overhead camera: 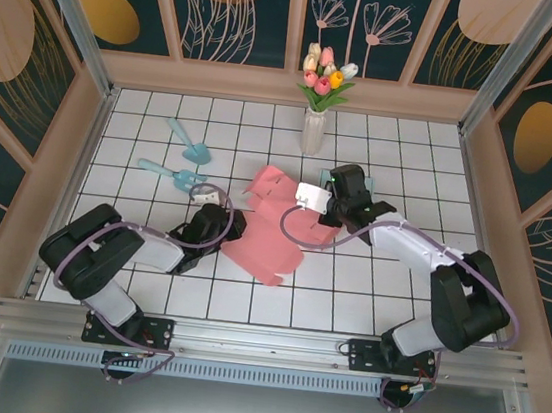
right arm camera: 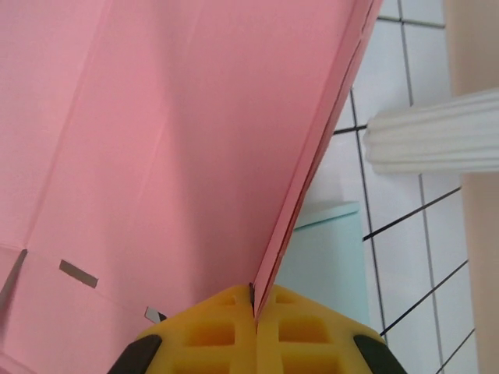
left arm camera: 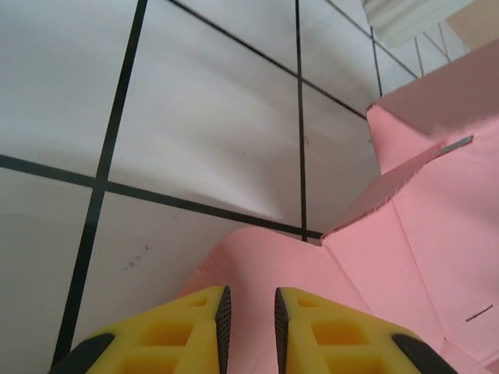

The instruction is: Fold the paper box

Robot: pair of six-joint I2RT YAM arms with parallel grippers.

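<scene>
The pink paper box [overhead camera: 271,228] lies mostly flat on the white tiled table, with one panel raised at its far right. My left gripper [overhead camera: 227,224] is low at the box's left edge. In the left wrist view its yellow fingers [left arm camera: 251,300] stand a narrow gap apart over a rounded pink flap [left arm camera: 265,261]; nothing sits between them. My right gripper [overhead camera: 328,207] is at the box's far right side. In the right wrist view it [right arm camera: 255,300] is shut on the thin edge of an upright pink panel [right arm camera: 171,140].
A white vase of tulips [overhead camera: 314,129] stands behind the box and shows as a ribbed white shape [right arm camera: 437,140] in the right wrist view. Two teal garden tools lie at the back left. Walls enclose the table on three sides.
</scene>
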